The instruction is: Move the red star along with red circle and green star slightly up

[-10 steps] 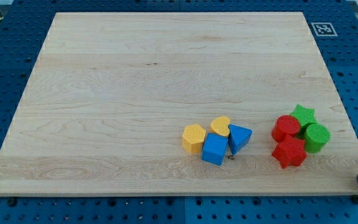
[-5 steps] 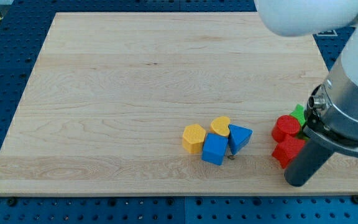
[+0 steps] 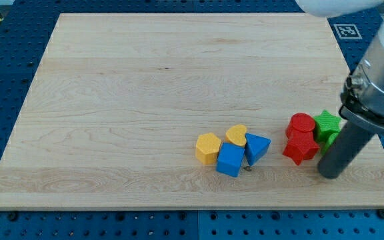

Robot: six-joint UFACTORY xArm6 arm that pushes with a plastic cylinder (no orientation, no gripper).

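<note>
The red star [image 3: 301,147] lies at the view's lower right, touching the red circle [image 3: 302,125] just above it. The green star [image 3: 327,124] sits to the right of the red circle, touching it. A green cylinder [image 3: 332,139] is mostly hidden behind the rod. My tip [image 3: 332,175] rests on the board just to the lower right of the red star, close beside it.
A cluster left of the red blocks holds a yellow hexagon [image 3: 208,147], a yellow heart [image 3: 237,135], a blue cube [image 3: 231,159] and a blue triangle [image 3: 257,147]. The wooden board [image 3: 145,100] has its right edge near my rod.
My rod came in from the lower right, then shifted right and up. The red star and red circle slid up and left a little.
</note>
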